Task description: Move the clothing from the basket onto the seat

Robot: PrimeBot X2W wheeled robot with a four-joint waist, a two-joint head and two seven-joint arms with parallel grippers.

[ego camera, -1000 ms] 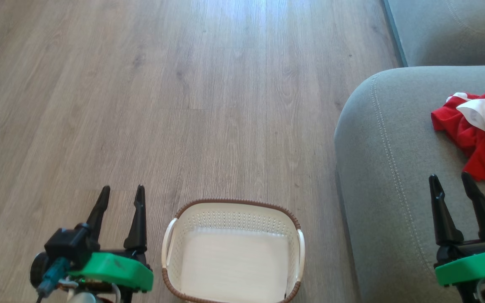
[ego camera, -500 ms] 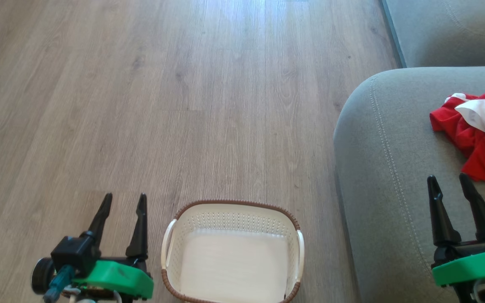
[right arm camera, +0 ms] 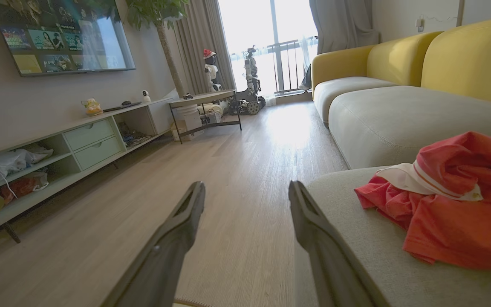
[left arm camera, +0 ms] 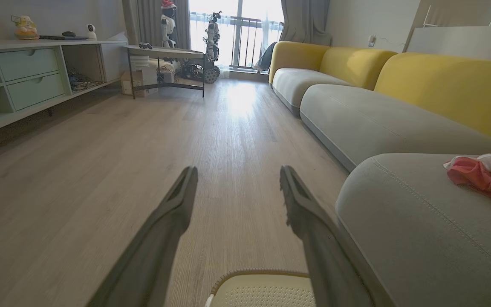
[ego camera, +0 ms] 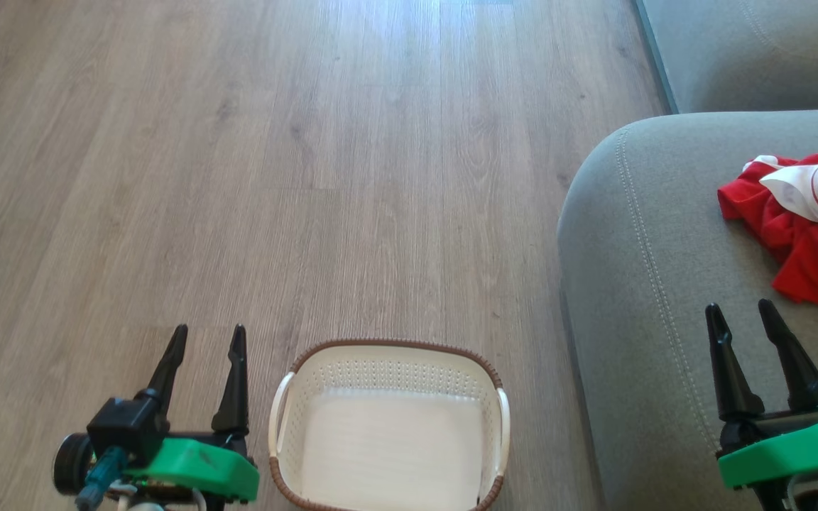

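Note:
The red clothing with white trim lies crumpled on the grey seat, at the right edge of the head view; it also shows in the right wrist view and the left wrist view. The cream basket stands on the floor at bottom centre with nothing inside. My left gripper is open beside the basket's left side, holding nothing. My right gripper is open over the seat, just short of the clothing, fingers apart.
Wood floor stretches ahead. A second grey cushion lies beyond the seat, with yellow backrests. A low shelf unit, a small table and parked robots by the window stand far off.
The head view has shifted slightly, so basket and seat sit a little further left. My left gripper dropped lower in that view early on. Both grippers stay open.

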